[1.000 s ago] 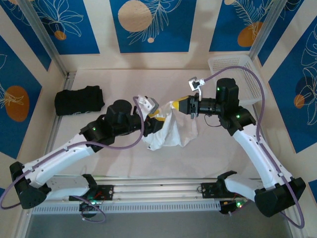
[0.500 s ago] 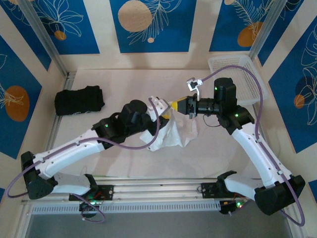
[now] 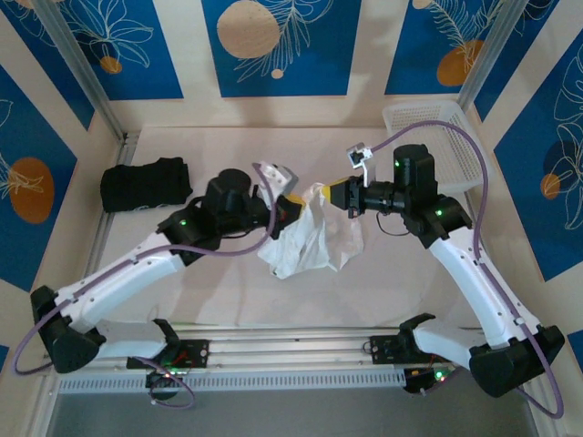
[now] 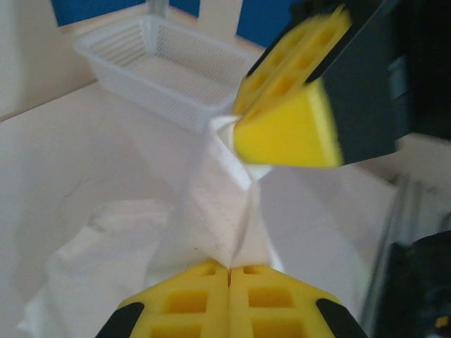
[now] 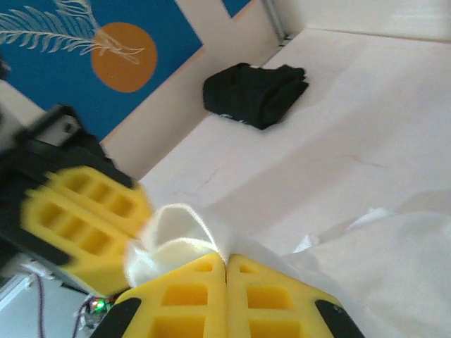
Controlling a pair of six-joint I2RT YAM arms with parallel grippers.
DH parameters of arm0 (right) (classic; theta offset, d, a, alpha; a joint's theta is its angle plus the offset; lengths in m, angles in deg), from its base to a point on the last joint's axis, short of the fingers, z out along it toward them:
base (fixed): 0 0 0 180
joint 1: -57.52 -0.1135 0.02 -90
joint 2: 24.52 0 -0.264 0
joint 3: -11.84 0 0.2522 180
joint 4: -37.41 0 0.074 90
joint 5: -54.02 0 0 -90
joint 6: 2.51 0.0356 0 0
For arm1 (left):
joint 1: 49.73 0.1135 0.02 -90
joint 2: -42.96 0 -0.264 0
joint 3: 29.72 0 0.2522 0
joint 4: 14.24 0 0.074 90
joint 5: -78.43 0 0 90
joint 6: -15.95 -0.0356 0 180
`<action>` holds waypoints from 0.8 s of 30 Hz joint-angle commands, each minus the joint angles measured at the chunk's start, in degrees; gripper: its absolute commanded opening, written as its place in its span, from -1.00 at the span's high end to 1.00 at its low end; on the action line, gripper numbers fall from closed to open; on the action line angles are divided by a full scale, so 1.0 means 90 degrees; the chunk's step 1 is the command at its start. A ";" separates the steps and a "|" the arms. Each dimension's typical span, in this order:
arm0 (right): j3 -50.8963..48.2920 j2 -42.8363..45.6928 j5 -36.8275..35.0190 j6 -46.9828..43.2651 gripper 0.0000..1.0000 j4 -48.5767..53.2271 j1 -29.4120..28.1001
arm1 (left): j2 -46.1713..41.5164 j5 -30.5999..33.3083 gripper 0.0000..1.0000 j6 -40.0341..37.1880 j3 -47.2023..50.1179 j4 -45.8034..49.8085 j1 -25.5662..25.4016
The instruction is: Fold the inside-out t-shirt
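Plain white t-shirt (image 3: 314,238) between two yellow-tipped claws; a black garment (image 3: 146,185) left of the left claw (image 3: 296,200), a white lattice basket (image 3: 428,114) behind the right claw (image 3: 337,193)

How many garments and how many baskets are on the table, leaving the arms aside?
Garments: 2 (white t-shirt, black folded garment)
Baskets: 1 (white basket)
Total: 3

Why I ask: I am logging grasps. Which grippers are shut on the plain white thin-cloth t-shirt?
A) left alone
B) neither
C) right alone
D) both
D: the left gripper and the right gripper each have their yellow fingers closed, with a bunch of the plain white thin-cloth t-shirt pinched between them.
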 commanded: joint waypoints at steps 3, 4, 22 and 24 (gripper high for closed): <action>0.0515 -0.0350 -0.0750 -0.0146 0.85 0.0311 -0.0274 | -0.0479 -0.1606 1.00 0.1506 0.0275 -0.0972 0.0507; 0.0590 -0.0402 -0.0819 -0.0137 0.80 0.0386 -0.0311 | -0.0485 -0.1661 1.00 0.1683 0.0312 -0.1046 0.0582; -0.1356 0.1311 -0.0791 0.0154 0.13 -0.0782 -0.1575 | -0.0337 -0.0963 1.00 0.1699 0.0505 -0.0834 0.0632; -0.1438 0.1094 -0.0935 0.0204 0.10 -0.1203 -0.1777 | -0.0318 -0.1051 1.00 0.1728 0.0499 -0.0884 0.0630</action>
